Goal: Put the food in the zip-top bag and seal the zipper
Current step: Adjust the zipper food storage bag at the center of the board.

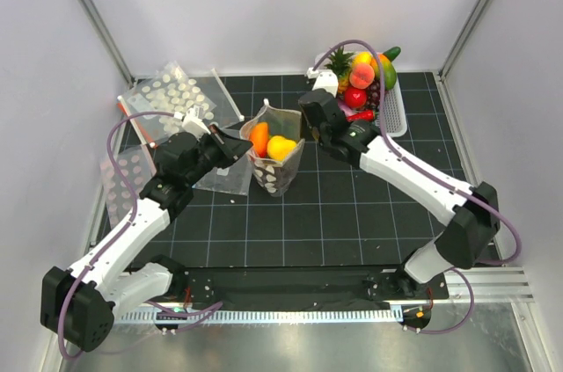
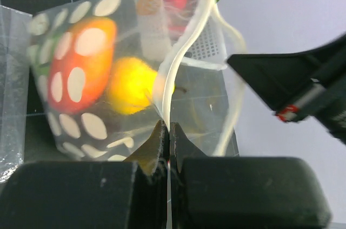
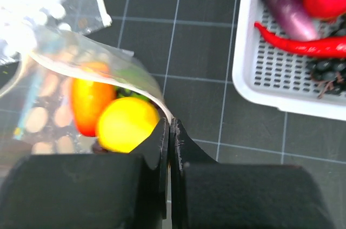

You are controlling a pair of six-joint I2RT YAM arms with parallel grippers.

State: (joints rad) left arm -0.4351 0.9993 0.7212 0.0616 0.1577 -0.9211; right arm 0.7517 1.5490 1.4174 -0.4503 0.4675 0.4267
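Black gridded tabletop [image 1: 352, 205] is carrying the zip-top bag [image 1: 275, 170], which is standing upright just left of the white basket [image 1: 398, 117] with at least 3 pieces of food, an orange piece [image 1: 259, 137], a yellow piece [image 1: 280, 147] and a green piece, inside. The left tool [image 2: 168, 134] is pinching the mouth's end away from the basket, closed tight on the zipper [image 2: 178, 56]; the right tool [image 3: 170, 129] is clamping the basket-side rim. Sealing is not beginning yet, so the right tool should be letting go and heading to the basket for more food, the left holding the bag open without tipping the pouch or slipping.
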